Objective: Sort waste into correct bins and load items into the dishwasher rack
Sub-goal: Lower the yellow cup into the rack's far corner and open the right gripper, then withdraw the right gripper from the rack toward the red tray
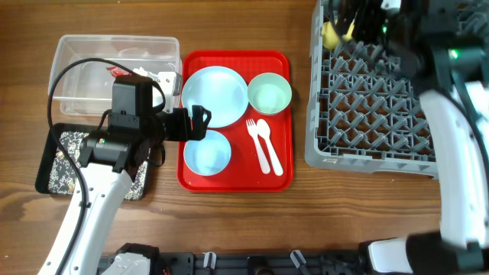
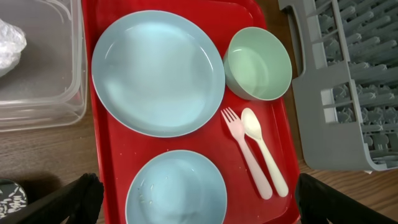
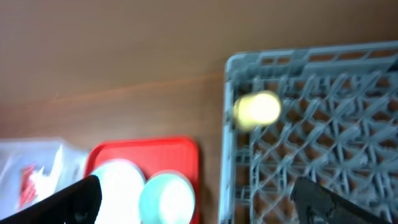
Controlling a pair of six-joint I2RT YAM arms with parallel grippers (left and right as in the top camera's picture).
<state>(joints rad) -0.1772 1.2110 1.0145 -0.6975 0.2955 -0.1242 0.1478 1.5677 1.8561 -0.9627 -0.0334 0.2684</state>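
The pale blue plate (image 1: 214, 95) lies on the red tray (image 1: 229, 182), with a green bowl (image 1: 269, 93), a blue bowl (image 1: 207, 151), and a white fork (image 1: 256, 142) and spoon (image 1: 269, 143). My left gripper (image 1: 200, 123) is open and empty well above the tray's left part, over the blue bowl (image 2: 176, 189). The yellow cup (image 1: 331, 33) lies in the grey rack (image 1: 367, 107) at its far left corner. My right gripper (image 1: 365, 21) is open and empty above the rack's far edge. The red-and-white wrapper (image 1: 121, 72) lies in the clear tub (image 1: 76, 53).
The black tray (image 1: 47, 164) at the left has a black-and-white patterned inside and is partly covered by my left arm. The rack's near left corner shows in the left wrist view (image 2: 311, 93). The clear tub's wall (image 2: 43, 115) borders the red tray's left side.
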